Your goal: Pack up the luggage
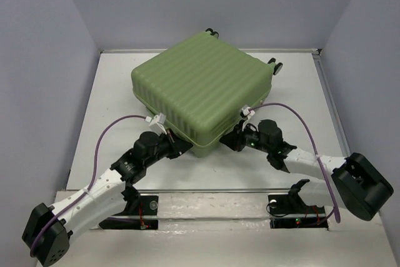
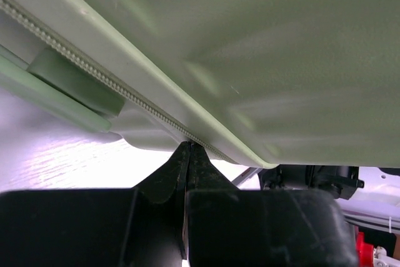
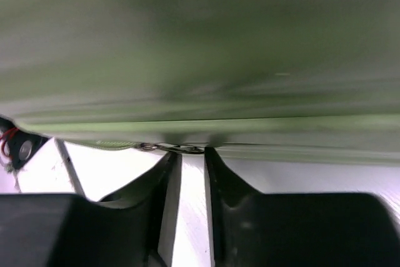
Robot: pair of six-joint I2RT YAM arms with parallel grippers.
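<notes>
The luggage (image 1: 200, 85), a light-green ribbed hard-shell suitcase, lies flat and closed on the white table (image 1: 106, 110). Both grippers meet at its near corner. My left gripper (image 1: 185, 147) is shut, and in the left wrist view its fingertips (image 2: 189, 147) press together against the zipper track (image 2: 94, 70) under the shell (image 2: 250, 42). I cannot see anything between them. My right gripper (image 1: 230, 142) stands slightly open, with a narrow gap at its tips (image 3: 190, 152). A metal zipper pull (image 3: 172, 148) lies along the seam right at those tips. The shell (image 3: 200, 42) fills the upper part of that view.
Black wheels (image 1: 275, 65) stick out at the suitcase's far right side and far corner (image 1: 211, 30). Tall grey walls edge the table (image 1: 325, 85). Purple cables (image 1: 100, 148) loop from both arms. The arm bases (image 1: 294, 207) sit on the near ledge.
</notes>
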